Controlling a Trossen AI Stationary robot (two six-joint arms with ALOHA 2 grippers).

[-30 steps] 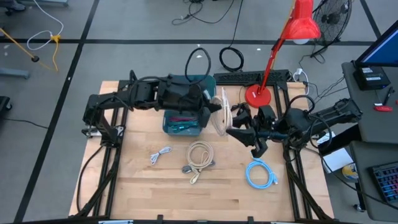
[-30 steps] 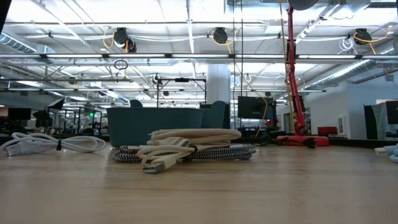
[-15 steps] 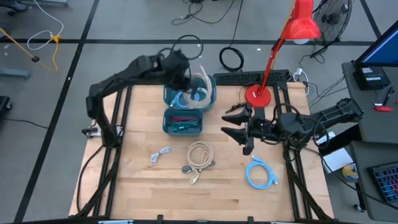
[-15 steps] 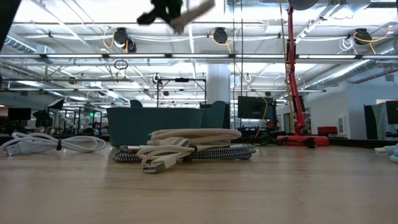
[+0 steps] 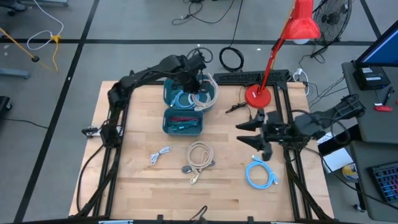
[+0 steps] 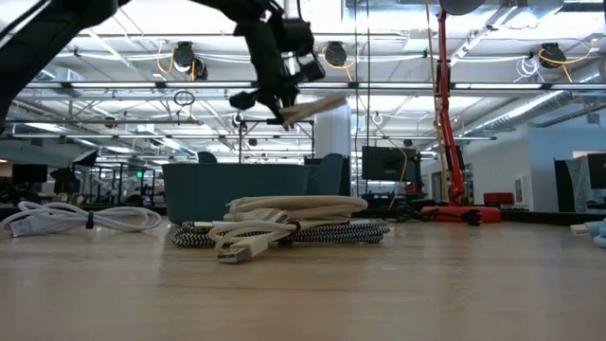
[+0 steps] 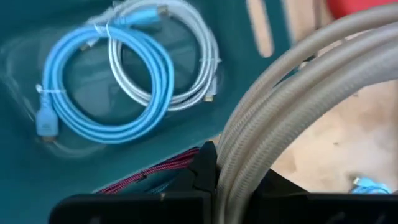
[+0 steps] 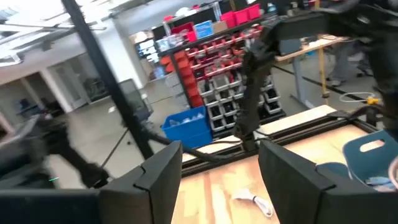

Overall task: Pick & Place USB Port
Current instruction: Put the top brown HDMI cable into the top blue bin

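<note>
The left claw [image 5: 198, 81] is closed on a coiled beige cable [image 7: 292, 106] and holds it above the far teal bin [image 5: 189, 96], at about 12 o'clock on the table [image 5: 137, 180]. The right claw [image 5: 254, 132] stands wide and empty at about 3 o'clock, clear of the work. To complete the placement well, centre the coil over the bin opening, lower it until the loops sit inside the walls, then release; a loop draped over the rim would likely drag the coil out on retraction. The far bin already holds two coils: one blue cable [image 7: 106, 87] and one white cable [image 7: 180, 68]. The near teal bin [image 5: 183, 122], directly in front of it, holds red items that cannot be identified. Four cables lie loose on the table: one small white cable [image 5: 160, 154] at 8 o'clock, one beige coil [image 5: 199, 155] resting on a braided black-and-white cable [image 6: 312, 231] near centre, and one light-blue cable [image 5: 260, 173] at 4 o'clock. Bins: two. One red lamp [image 5: 283, 34] stands at 1 o'clock.
</note>
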